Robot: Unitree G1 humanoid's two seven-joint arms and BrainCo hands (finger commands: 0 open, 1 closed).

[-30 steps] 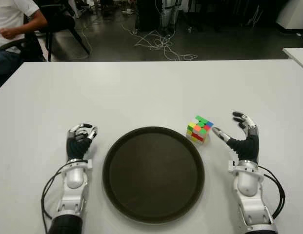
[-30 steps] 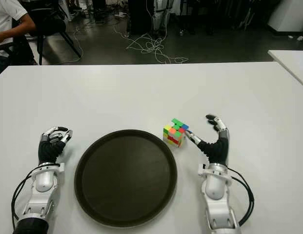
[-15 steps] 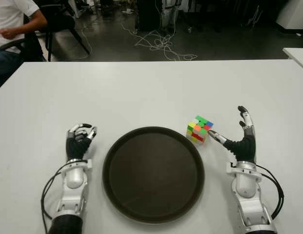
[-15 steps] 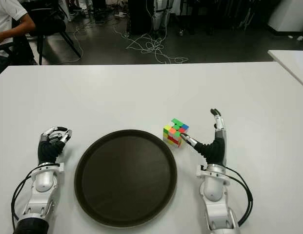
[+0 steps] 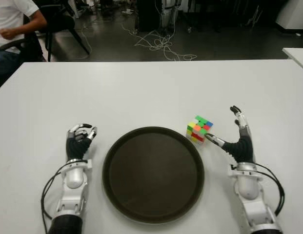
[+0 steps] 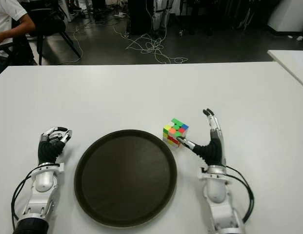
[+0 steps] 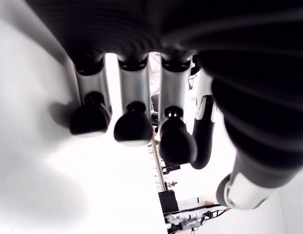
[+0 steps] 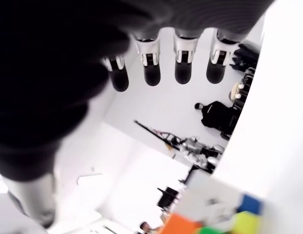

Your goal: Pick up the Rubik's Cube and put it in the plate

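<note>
- Multicoloured Rubik's Cube (image 5: pixel 199 129) sits on the white worktop (image 5: pixel 141 92), just beside the far right rim of the round dark brown plate (image 5: pixel 153 174).
- Right hand (image 5: pixel 236 141) is just right of the cube, fingers (image 5: pixel 237 118) spread open, thumb near it, gripping nothing.
- Left hand (image 5: pixel 80 140) shows left of the plate, fingers curled, empty.

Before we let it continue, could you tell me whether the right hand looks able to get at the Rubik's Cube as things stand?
Probably yes. The right hand is open just right of the Rubik's Cube, its thumb tip beside the cube's near corner, with only bare table between. The plate lies left of both.
</note>
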